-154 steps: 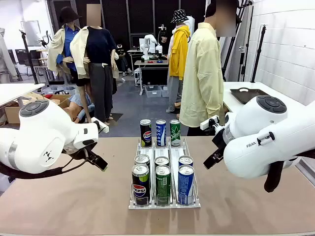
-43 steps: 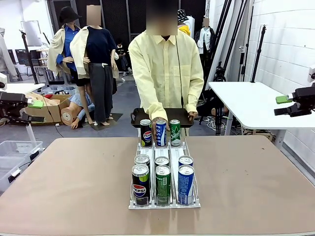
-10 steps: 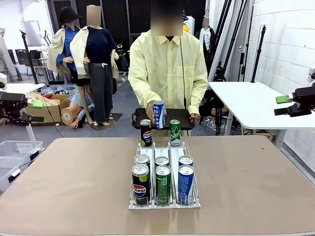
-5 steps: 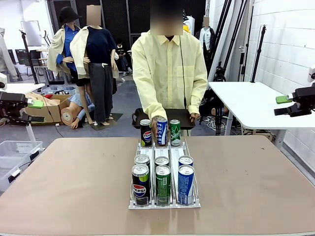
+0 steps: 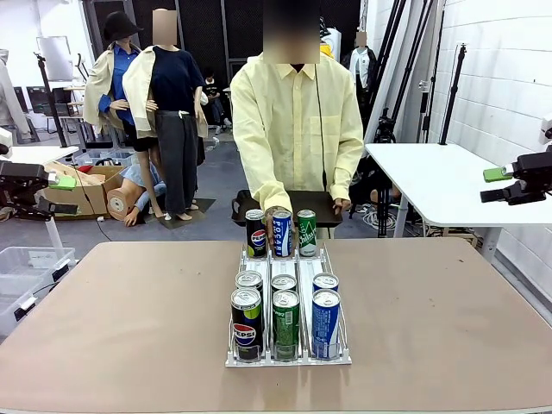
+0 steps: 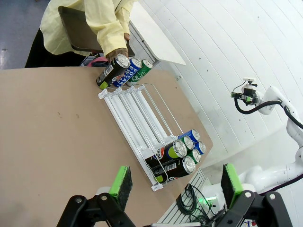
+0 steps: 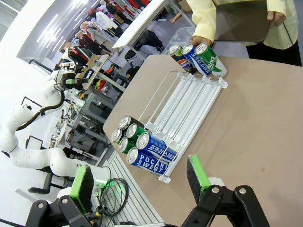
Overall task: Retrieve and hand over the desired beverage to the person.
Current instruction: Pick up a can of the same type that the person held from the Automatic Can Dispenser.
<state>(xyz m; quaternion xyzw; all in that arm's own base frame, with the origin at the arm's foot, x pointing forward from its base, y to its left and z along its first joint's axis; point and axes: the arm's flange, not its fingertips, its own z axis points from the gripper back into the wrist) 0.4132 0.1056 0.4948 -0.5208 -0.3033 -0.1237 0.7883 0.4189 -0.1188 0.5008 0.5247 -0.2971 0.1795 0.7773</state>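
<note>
Left fingers (image 6: 121,187): wide, holding nothing.
Right fingers (image 7: 195,176): wide, holding nothing.
Hand (image 6: 115,52): on blue can (image 5: 282,233), rack's (image 5: 289,262) 12 o'clock end.
Rack: mid-worktop (image 5: 129,328).

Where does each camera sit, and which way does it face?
Front: between the arms, facing the person across the can rack; left gripper, right gripper at the edges.
Left wrist: from left of the table, over its open fingers, onto the rack.
Right wrist: mirrored, from the right.
Shared: both wrist views catch the person's hand.
</note>
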